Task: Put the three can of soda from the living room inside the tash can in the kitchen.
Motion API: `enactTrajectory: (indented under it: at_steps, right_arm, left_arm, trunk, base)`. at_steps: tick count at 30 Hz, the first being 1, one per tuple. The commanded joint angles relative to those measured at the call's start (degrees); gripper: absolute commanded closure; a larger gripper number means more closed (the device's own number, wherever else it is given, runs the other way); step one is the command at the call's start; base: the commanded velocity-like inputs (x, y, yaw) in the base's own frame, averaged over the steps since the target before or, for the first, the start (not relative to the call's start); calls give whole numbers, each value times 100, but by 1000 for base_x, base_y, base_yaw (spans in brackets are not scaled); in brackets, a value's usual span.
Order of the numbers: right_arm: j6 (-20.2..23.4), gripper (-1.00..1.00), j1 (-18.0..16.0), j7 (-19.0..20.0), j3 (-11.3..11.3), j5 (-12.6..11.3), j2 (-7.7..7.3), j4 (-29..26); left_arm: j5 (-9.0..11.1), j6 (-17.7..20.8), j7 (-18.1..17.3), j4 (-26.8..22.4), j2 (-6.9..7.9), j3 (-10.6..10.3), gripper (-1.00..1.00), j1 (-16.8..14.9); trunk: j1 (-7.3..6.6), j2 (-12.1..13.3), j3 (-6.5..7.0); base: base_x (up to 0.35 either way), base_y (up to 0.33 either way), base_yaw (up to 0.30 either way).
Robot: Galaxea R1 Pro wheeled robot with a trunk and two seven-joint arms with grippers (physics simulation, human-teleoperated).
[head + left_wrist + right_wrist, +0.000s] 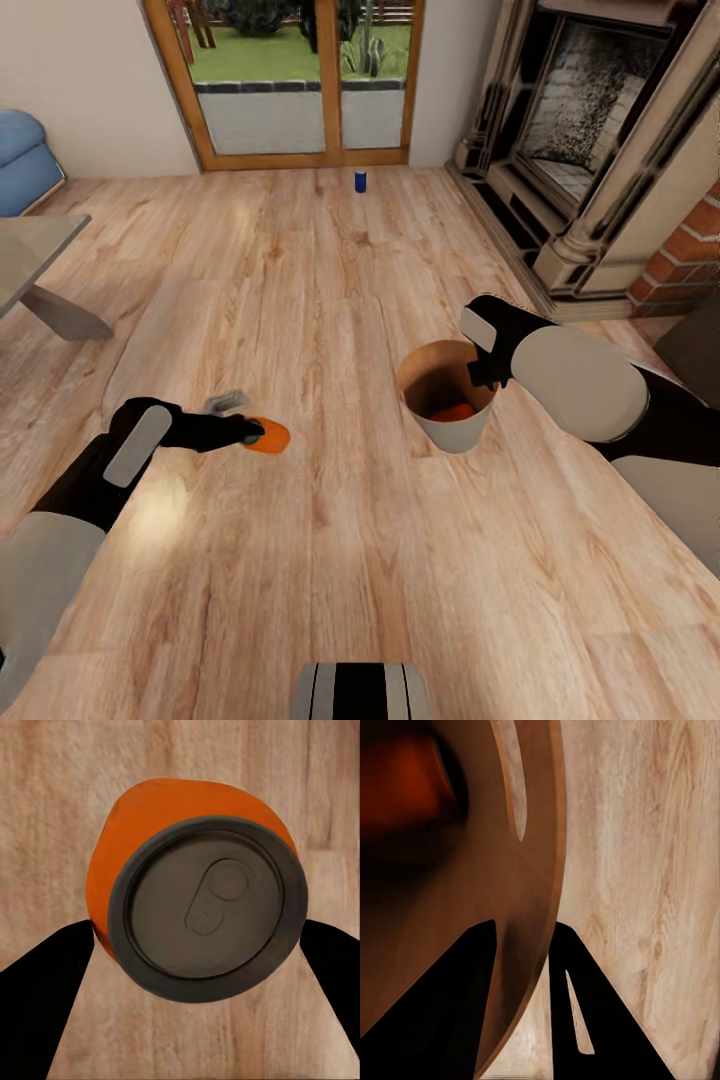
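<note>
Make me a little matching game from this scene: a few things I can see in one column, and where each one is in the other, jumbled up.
Things:
1. orange can with the dark top
2. blue can
3. second orange can
4. bin

Places:
A. standing alone on the floor far off, near the glass doors
B. lying inside the bin
C. between the fingers of the left gripper
D. held by its rim in the right gripper

Pairs: 1-C, 2-A, 3-B, 4-D
</note>
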Motion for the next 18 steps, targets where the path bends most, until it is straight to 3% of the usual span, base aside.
enactTrajectory:
  at_steps: [1, 4, 7, 9, 18]
  right_arm:
    - [3, 100, 35, 7, 39, 88, 1, -11]
    - [3, 100, 107, 44, 40, 82, 19, -7]
    - [3, 100, 195, 158, 47, 84, 27, -6]
    - [3, 100, 324, 387, 63, 92, 37, -5]
    - [3, 100, 383, 471, 66, 101, 156, -6]
  left_arm:
    - [125, 0, -210, 27, 90, -1, 100, -14]
    - [244, 0, -722, 40, 313, -2, 100, -30]
    - [272, 0, -1008, 43, 432, -2, 100, -34]
    - [268, 0, -1391, 41, 542, -1, 100, -33]
    - [233, 0, -1394, 69, 542, -56, 100, -13]
  trunk:
    - [-3, 1, 24]
    - [-10, 5, 90]
    - [-18, 9, 156]
    - [-23, 12, 201]
    - [-46, 24, 400]
  base:
    - [0, 0, 0]
    - [0, 0, 0]
    - [0, 0, 0]
    - [0, 0, 0]
    - [0, 0, 0]
